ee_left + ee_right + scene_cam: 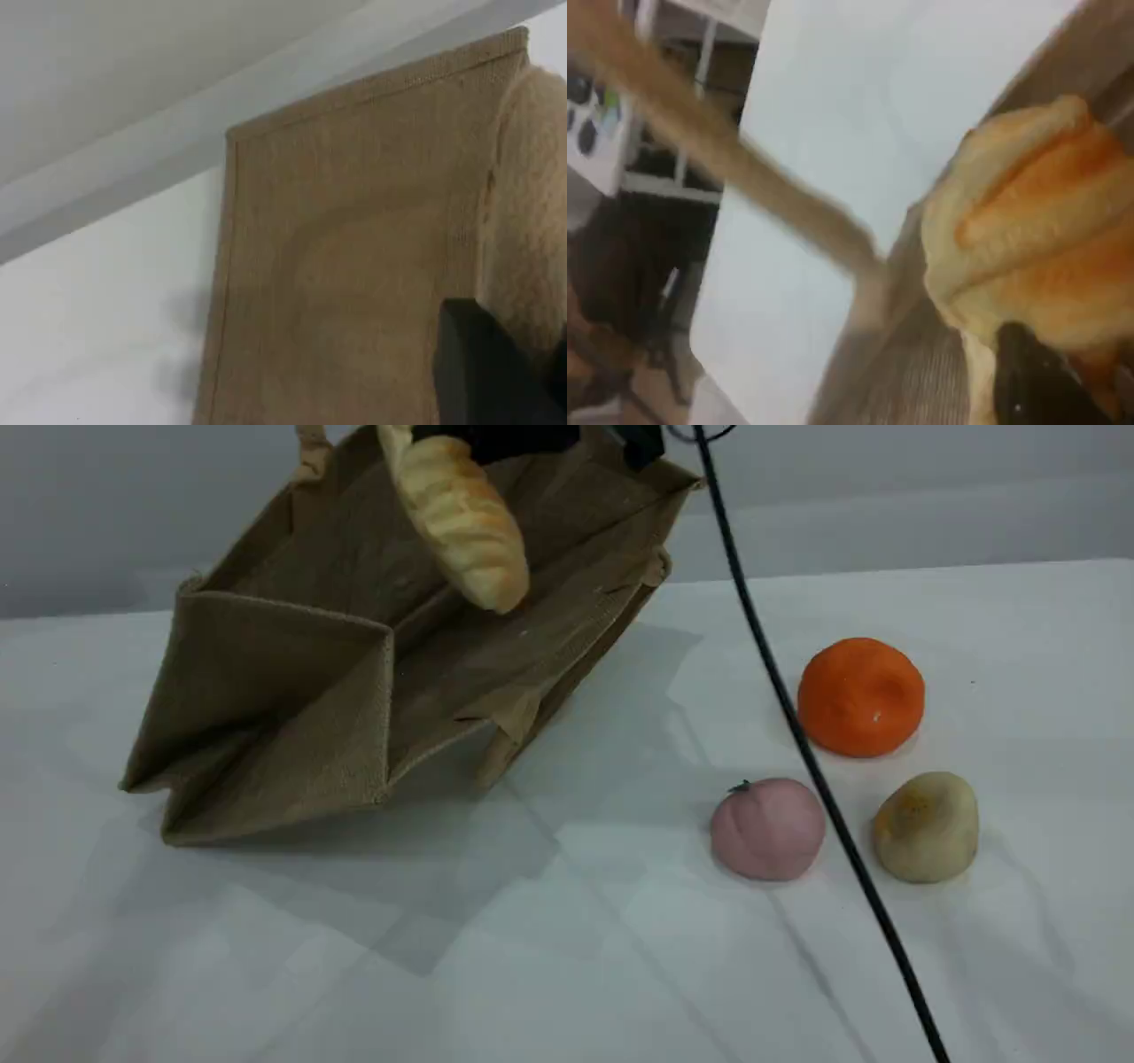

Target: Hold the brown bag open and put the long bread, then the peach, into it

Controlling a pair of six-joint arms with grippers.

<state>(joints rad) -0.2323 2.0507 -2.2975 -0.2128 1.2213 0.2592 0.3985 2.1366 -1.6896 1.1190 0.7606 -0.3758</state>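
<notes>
The brown bag (292, 691) leans tilted on the table's left side, mouth open toward the camera. One beige handle (310, 447) runs up out of the scene view. In the left wrist view my left gripper (496, 372) is shut on that padded handle (532, 221) beside the bag's wall (345, 266). The long bread (461, 514) hangs end-down over the bag's open mouth, held at its top by my shut right gripper (496, 436). Up close, the bread (1036, 230) fills the right wrist view above a dark fingertip (1028, 381). The peach (767, 828) lies on the table to the right.
An orange round fruit (861, 697) and a lumpy beige item (927, 826) lie near the peach. A black cable (797, 735) hangs slantwise across the right half, passing between the peach and the beige item. The table has a bare white top.
</notes>
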